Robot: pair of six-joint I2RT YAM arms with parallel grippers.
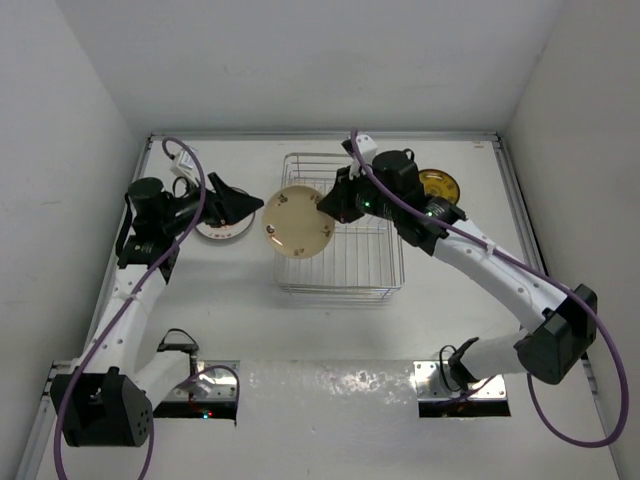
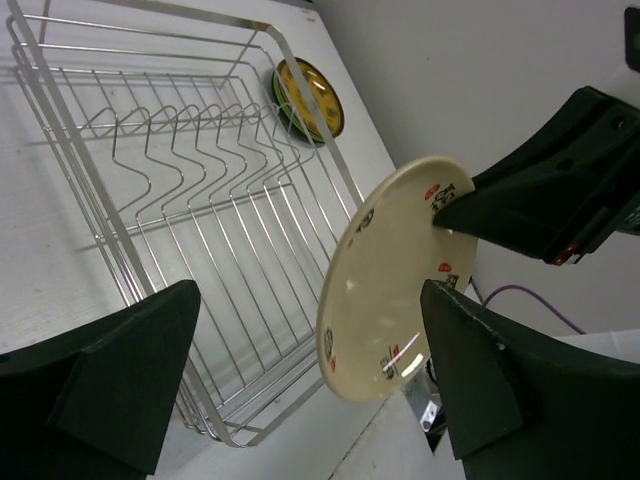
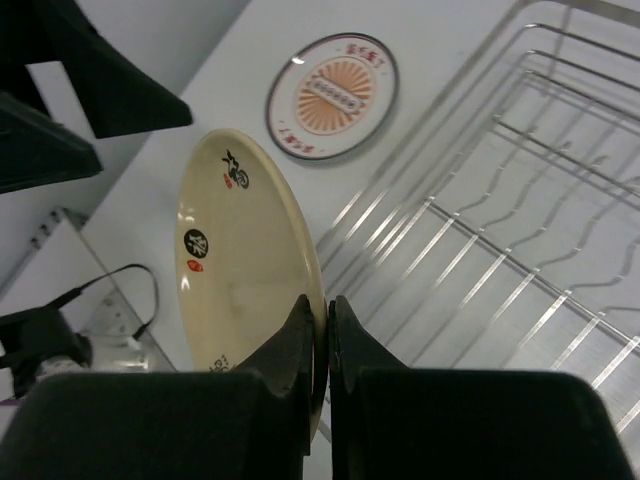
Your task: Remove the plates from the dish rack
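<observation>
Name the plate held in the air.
The cream plate, pinched on edge by the right fingers; the sunburst plate and yellow plate lie flat on the table.

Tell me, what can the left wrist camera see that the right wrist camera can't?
Only the left wrist camera: the yellow plate past the rack. Only the right wrist camera: the white plate with the orange sun, lying on the table. Both: the cream plate, pinched at its rim by the right hand, and the rack.
</observation>
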